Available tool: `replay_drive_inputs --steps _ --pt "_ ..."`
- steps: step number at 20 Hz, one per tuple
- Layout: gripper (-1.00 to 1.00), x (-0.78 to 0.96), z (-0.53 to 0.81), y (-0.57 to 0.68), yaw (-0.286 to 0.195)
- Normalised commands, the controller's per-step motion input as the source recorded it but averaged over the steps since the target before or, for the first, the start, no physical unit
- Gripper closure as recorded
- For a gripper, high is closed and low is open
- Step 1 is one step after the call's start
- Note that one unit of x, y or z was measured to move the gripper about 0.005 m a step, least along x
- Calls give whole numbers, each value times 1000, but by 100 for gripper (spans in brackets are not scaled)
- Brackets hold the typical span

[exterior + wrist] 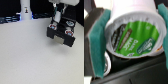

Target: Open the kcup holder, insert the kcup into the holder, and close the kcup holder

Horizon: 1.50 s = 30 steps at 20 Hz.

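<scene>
While the claw (131, 37) grips the kcup (136, 32), it hangs over the kcup holder (62, 34).
Holder sits upper right on the pale worktop (30, 57); a white robot arm's base stands upper left.

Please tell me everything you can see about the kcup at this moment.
The kcup is a small white pod with a green, white and black printed foil top. In the wrist view it fills most of the picture, tilted, held between the teal pads of the gripper, directly over the black kcup holder. In the exterior view the pod shows small and white just below the gripper, above the holder.
</scene>
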Motion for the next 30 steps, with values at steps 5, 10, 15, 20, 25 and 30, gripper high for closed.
replay_drive_inputs --steps 5,10,15,20,25,30 --pt "100 613 428 269 -79" --pt "100 639 411 286 -78" --pt "100 439 117 275 -26" --pt "100 109 -152 335 54" --pt "100 -31 -151 206 69" --pt "100 32 -137 30 18"
